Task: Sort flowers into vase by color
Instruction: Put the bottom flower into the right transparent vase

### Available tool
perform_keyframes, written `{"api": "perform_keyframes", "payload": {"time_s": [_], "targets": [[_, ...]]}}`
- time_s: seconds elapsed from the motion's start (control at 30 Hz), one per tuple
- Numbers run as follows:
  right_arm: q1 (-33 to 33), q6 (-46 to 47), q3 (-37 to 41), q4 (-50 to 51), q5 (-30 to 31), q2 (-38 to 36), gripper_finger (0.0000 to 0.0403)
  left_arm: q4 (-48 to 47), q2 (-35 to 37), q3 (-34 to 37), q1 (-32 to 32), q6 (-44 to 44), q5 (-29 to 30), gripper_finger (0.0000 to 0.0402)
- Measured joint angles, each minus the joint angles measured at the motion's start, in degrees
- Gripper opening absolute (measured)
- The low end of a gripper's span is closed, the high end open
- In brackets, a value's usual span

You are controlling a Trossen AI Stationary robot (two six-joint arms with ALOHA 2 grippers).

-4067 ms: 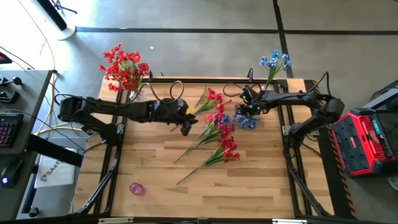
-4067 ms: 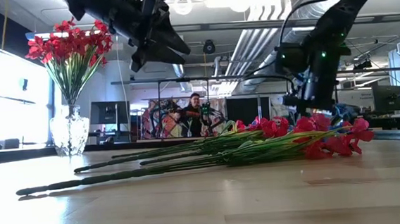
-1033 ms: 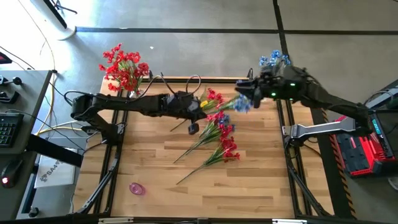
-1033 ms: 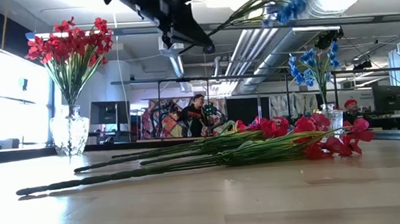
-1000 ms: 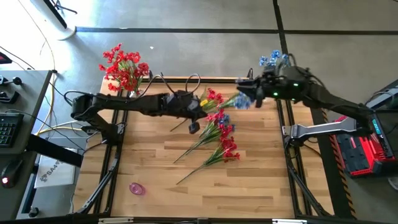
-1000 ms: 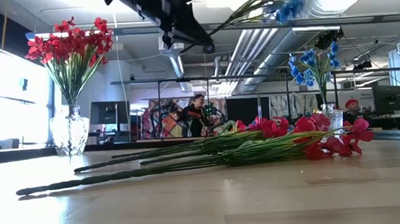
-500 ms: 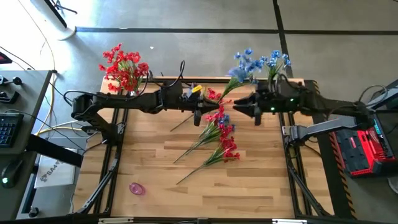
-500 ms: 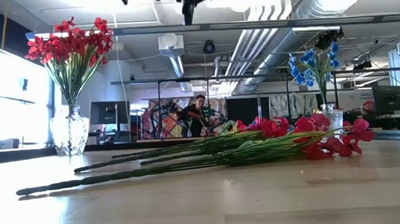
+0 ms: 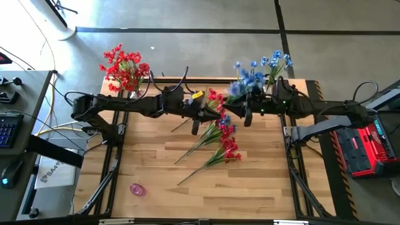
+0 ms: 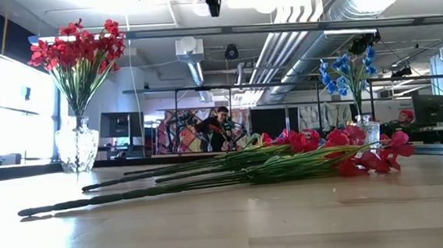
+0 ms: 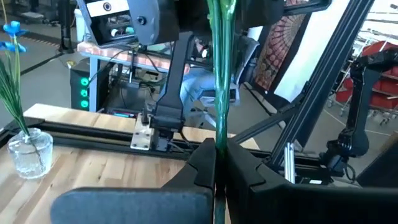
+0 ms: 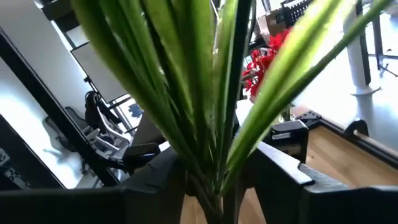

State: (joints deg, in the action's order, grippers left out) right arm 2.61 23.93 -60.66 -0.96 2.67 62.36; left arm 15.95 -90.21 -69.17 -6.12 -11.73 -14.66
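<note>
A light wooden table (image 9: 250, 181) fills the middle of the floor, framed by black rails. A small pink object (image 9: 137, 189) lies near its front left corner; what it is cannot be told. A red toolbox (image 9: 369, 145) stands beside the table on the right. A desk with a keyboard (image 9: 7, 130) and mouse (image 9: 6, 182) sits on the left. A seated person (image 10: 220, 129) shows in the room behind.

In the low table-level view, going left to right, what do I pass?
Clear glass vase of red flowers → long green stems lying on the wooden table → red blooms of those loose flowers; the glass vase of blue flowers stands behind those blooms, farther off.
</note>
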Motion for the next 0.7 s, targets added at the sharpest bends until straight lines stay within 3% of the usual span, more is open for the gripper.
{"api": "perform_keyframes", "payload": {"time_s": [0.07, 0.2, 0.37, 0.57, 0.7], "targets": [[0.03, 1.75, 0.00, 0.87, 0.03, -0.02, 0.0125, -0.33, 0.00, 0.00, 0.03, -0.04, 0.02, 0.0000], [0.75, 2.56, -0.02, 4.78, -0.22, -0.18, 0.0025, -2.14, 0.00, 0.00, 0.19, 0.45, 0.54, 0.0010], [2.82, 5.40, 0.00, 15.29, 3.45, -1.10, 0.0010, -12.22, 0.02, 0.00, 0.57, 1.06, 5.76, 0.0051], [6.02, 10.35, 0.01, 35.95, 21.41, -3.70, 0.0004, -21.46, 0.02, 0.00, 0.58, 0.35, 9.61, 0.0091], [9.78, 14.01, 0.00, 49.22, 37.00, -4.43, 0.0003, -22.45, 0.02, 0.00, 0.56, -0.02, 9.86, 0.0096]]}}
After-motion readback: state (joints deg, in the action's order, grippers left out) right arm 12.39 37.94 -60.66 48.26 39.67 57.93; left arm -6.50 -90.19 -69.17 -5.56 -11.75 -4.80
